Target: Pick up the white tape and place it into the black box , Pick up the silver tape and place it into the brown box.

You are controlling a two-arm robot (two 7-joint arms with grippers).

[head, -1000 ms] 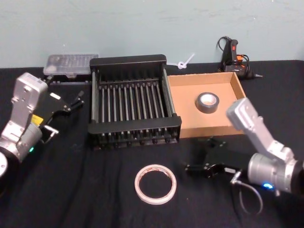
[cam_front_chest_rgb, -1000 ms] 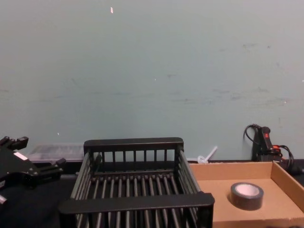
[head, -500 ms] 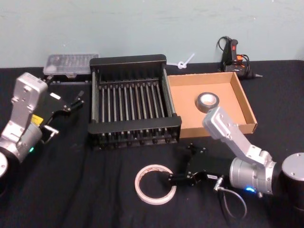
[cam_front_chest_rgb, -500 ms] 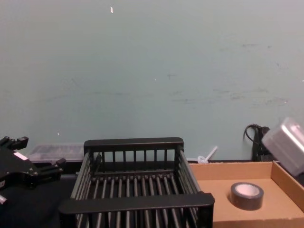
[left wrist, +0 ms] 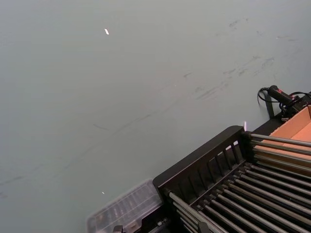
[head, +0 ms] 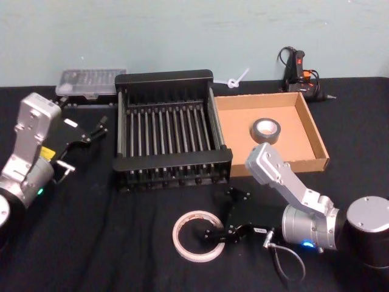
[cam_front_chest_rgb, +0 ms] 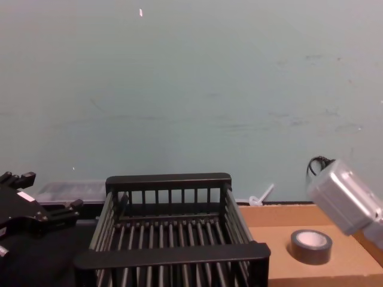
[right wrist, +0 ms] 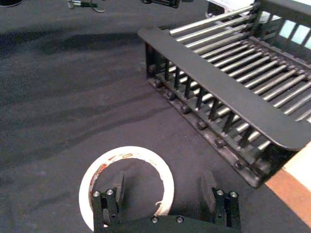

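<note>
Fingers [right wrist: 118, 187] of the right gripper [right wrist: 163, 190] are spread wide, one over the hole of the white tape [right wrist: 127, 181], the other outside its rim toward the crate, so the near band of the ring sits between them. Can't tell if either finger touches it.

White tape: large thin ring, lying flat on the black table cloth [head: 91, 243], wide hole, red print on the inner core. It sits on the cloth in front of the black box [head: 168, 135], apart from it, right gripper [head: 214, 233] at its right edge in head view.

Black box: slatted bar floor and sides, thick solid rims, nothing inside. Brown box [head: 307, 131] touches its right side; shallow cardboard tray, low walls. Silver tape [head: 267, 131] lies flat inside the tray, small thick dark grey roll with pale centre, near the middle.

Left gripper [head: 97, 126] hangs idle left of the black box, fingers wide apart, holding nothing. Clear plastic case [head: 90, 81] behind it at the wall. Glue gun [head: 296, 70] behind the tray.
</note>
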